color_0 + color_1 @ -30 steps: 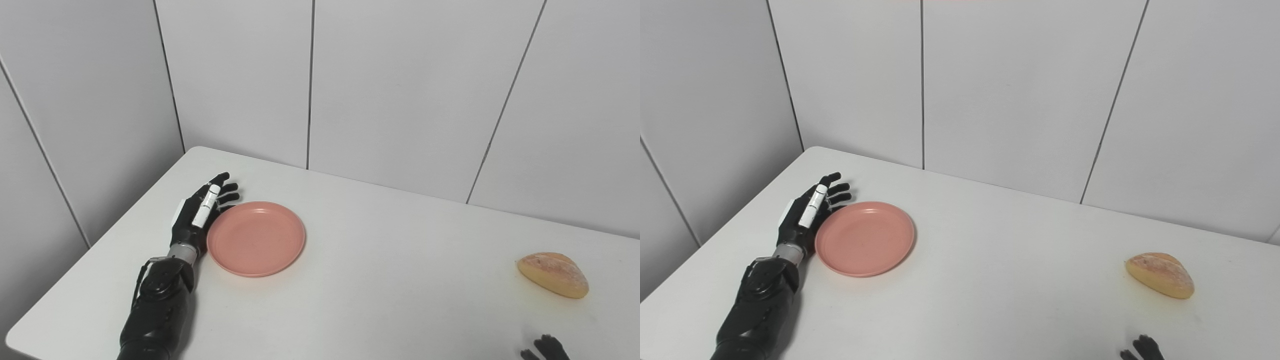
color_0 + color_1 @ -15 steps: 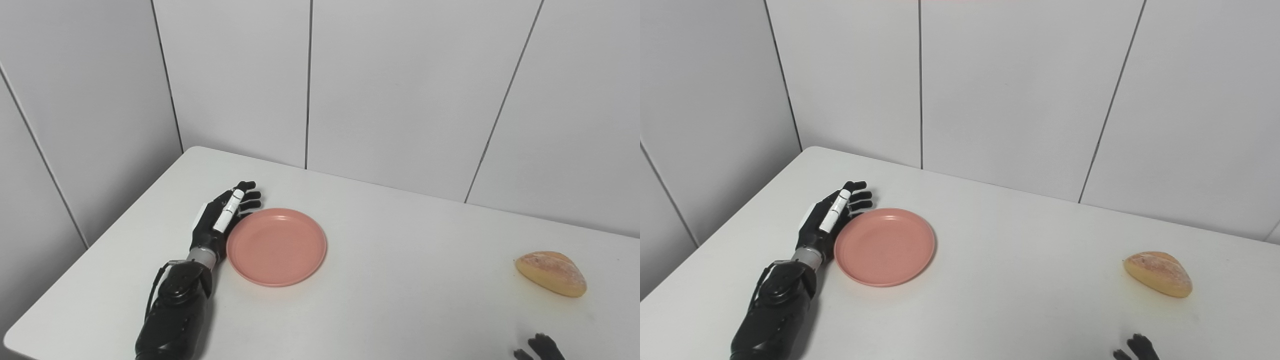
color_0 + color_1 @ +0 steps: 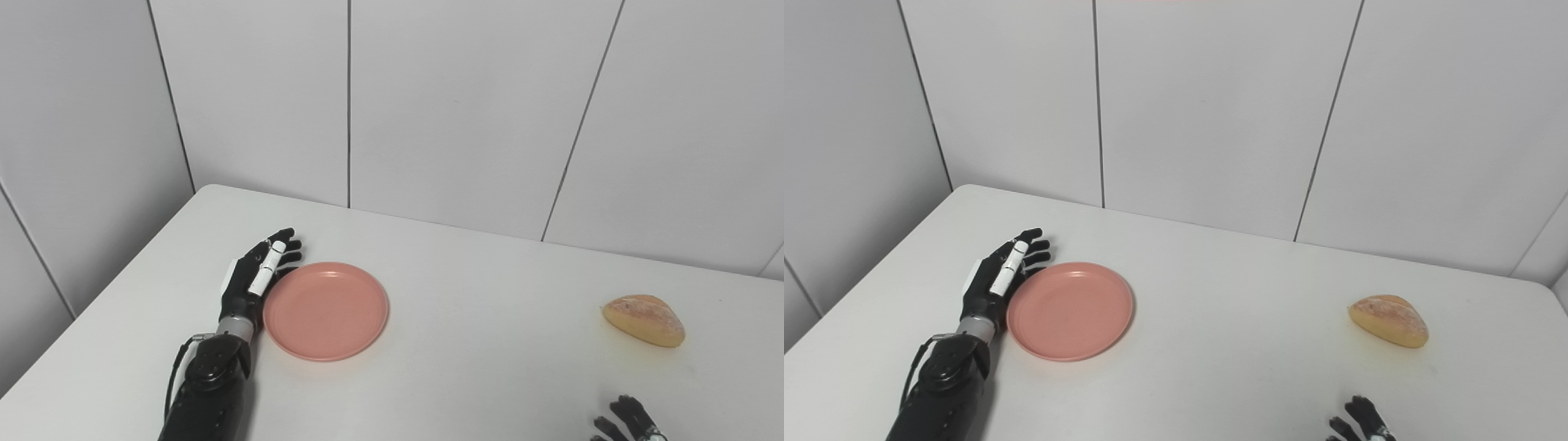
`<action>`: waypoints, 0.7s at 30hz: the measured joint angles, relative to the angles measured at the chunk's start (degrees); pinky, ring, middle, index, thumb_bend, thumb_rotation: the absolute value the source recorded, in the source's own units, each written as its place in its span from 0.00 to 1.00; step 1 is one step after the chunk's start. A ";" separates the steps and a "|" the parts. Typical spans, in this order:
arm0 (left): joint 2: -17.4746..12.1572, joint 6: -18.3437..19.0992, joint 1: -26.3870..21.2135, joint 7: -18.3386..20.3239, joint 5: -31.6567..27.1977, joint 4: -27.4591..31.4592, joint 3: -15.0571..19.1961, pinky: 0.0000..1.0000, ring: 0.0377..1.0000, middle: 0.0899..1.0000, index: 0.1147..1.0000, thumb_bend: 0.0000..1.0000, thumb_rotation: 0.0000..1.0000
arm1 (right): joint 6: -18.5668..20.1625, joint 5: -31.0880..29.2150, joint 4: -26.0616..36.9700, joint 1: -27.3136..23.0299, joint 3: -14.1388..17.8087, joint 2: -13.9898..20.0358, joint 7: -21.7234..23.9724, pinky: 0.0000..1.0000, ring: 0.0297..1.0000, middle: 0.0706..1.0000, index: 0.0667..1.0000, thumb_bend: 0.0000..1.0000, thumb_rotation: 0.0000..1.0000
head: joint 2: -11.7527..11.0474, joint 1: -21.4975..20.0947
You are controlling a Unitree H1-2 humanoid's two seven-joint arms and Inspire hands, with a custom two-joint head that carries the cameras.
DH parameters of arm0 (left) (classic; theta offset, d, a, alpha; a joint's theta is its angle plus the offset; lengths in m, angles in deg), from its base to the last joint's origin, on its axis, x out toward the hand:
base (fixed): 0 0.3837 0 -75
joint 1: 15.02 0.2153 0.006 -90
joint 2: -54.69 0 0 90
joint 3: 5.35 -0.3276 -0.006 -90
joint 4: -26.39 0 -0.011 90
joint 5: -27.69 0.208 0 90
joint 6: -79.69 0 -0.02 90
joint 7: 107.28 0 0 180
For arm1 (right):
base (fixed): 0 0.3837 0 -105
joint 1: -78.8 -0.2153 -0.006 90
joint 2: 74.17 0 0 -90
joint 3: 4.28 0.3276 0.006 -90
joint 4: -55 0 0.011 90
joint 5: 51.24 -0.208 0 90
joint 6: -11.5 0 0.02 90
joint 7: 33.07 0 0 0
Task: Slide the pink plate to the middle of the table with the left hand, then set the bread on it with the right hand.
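Overhead, white table meets grey wall panels; left hand on its edge, fingers spread, empty.

The left hand is glossy black with slim segmented fingers, one finger clad in white shells, and a white panel on its back. A silver ring joins it to a bulky black forearm with a thin black cable looping alongside. Of the right hand only black fingers and a bit of white show.
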 measured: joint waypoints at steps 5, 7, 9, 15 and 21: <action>1.61 -1.19 0.84 -1.44 0.22 1.09 0.00 0.70 0.75 0.71 0.74 0.73 0.71 | 0.04 0.20 0.01 -0.05 -0.66 -0.41 -0.01 0.79 0.79 0.86 0.82 0.78 0.79 | 0.26 -0.79; 2.47 -0.36 1.74 -2.15 0.22 3.14 -0.08 0.70 0.75 0.72 0.73 0.72 0.70 | 0.10 0.29 0.09 -0.02 -0.86 -0.58 -0.10 0.79 0.79 0.86 0.82 0.77 0.79 | 0.35 -0.97; 3.54 0.02 2.50 -2.41 0.22 4.54 -0.21 0.69 0.74 0.70 0.72 0.70 0.67 | 0.15 0.43 0.15 0.01 -1.00 -0.76 -0.44 0.79 0.79 0.86 0.82 0.77 0.78 | 0.79 -2.19; 4.48 0.04 2.47 -2.47 0.89 4.56 -0.80 0.68 0.73 0.69 0.72 0.70 0.67 | 2.03 1.41 1.23 0.11 -2.07 -1.14 -0.96 0.78 0.79 0.86 0.82 0.76 0.77 | 1.32 -4.12; 4.60 0.08 2.37 -2.34 0.91 4.45 -0.90 0.67 0.73 0.69 0.73 0.71 0.65 | 2.54 2.63 1.60 0.26 -3.42 -2.22 -1.70 0.77 0.78 0.86 0.83 0.78 0.78 | 1.67 -6.15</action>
